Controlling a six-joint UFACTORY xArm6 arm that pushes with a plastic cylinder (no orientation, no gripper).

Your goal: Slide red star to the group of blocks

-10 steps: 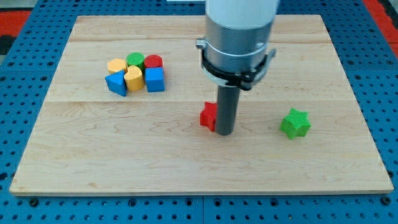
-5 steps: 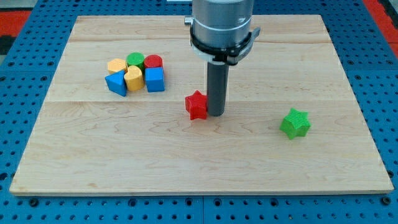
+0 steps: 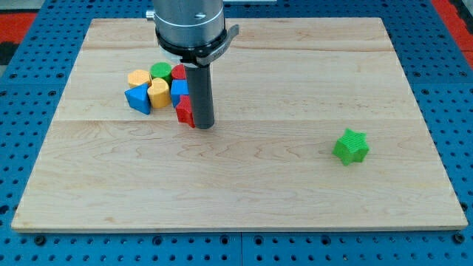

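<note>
Green star (image 3: 350,145): nearest the view's bottom, alone at the view's right, well apart from everything else; it plays no part in the task.
My tip (image 3: 204,126): the bare rod has no jaws and grips nothing; its end rests on the wooden board (image 3: 244,199), pressed against the right side of the red star, placed there to drive it leftward.
Red star (image 3: 184,111): partly hidden by the rod; only its left half shows, a glossy red block with pointed edges, touching the lower right of the group just below the blue cube.
Task state: I judge the star has reached the group.
Group: blue cube (image 3: 178,90), yellow heart (image 3: 157,94) and blue block (image 3: 137,99) in front; red cylinder (image 3: 178,72), green cylinder (image 3: 160,71) and orange block (image 3: 138,77) behind, packed tightly together.
</note>
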